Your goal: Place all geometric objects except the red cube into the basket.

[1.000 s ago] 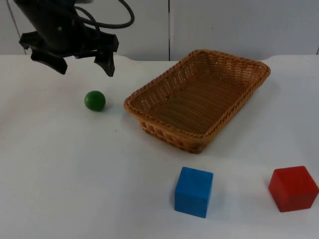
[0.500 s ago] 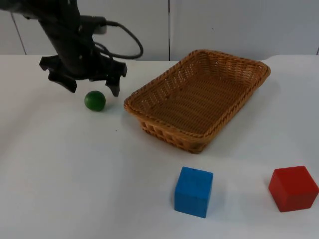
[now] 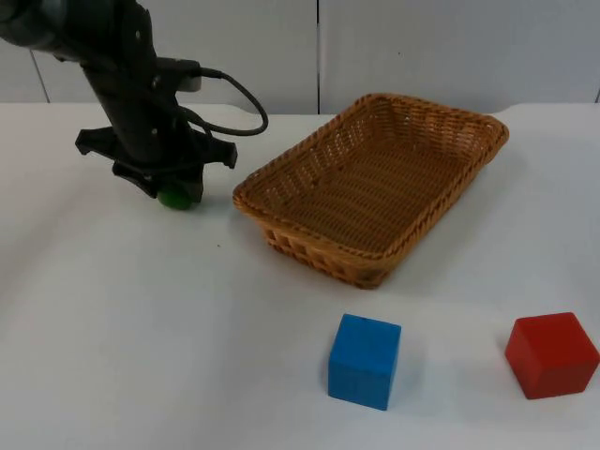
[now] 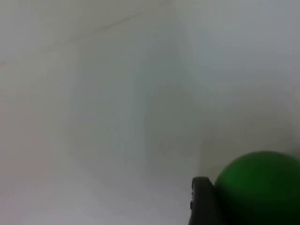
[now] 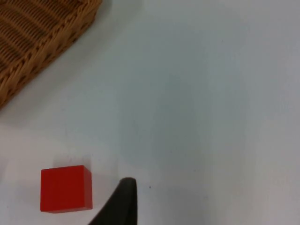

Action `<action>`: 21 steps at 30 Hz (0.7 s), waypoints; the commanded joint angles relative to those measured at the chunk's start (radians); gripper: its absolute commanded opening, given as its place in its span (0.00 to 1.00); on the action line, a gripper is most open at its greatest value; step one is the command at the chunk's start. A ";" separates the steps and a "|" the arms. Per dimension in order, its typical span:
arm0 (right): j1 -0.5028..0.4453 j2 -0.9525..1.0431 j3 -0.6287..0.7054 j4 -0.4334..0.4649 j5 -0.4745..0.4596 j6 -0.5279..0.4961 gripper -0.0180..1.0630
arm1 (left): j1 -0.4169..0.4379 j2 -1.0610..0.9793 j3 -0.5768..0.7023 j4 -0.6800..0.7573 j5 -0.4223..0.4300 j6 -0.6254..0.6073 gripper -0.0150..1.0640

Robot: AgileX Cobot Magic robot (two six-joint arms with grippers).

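At nine o'clock of the basket (image 3: 375,183), a glossy green ball (image 3: 177,198) is gripped by the left gripper (image 3: 169,192), fingers closed on it, no long axis shown, right gripper's (image 5: 123,206) state untellable.

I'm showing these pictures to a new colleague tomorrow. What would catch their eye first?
Probably the left end effector, lowered over the green ball on the white table, just left of the wicker basket. Next, the two bright blocks nearer the camera: a blue cube in front of the basket and a red cube to its right.
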 commanded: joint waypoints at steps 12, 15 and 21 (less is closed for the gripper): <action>-0.006 0.001 -0.004 -0.004 -0.020 -0.002 0.99 | -0.051 -0.285 -0.004 -0.017 0.186 0.105 0.01; -0.006 0.001 -0.004 -0.004 -0.017 0.001 0.99 | -0.116 -0.372 -0.004 -0.022 0.209 0.148 0.01; -0.006 0.001 -0.004 -0.004 -0.014 0.001 0.99 | -0.255 -0.360 -0.004 -0.022 0.174 0.160 0.01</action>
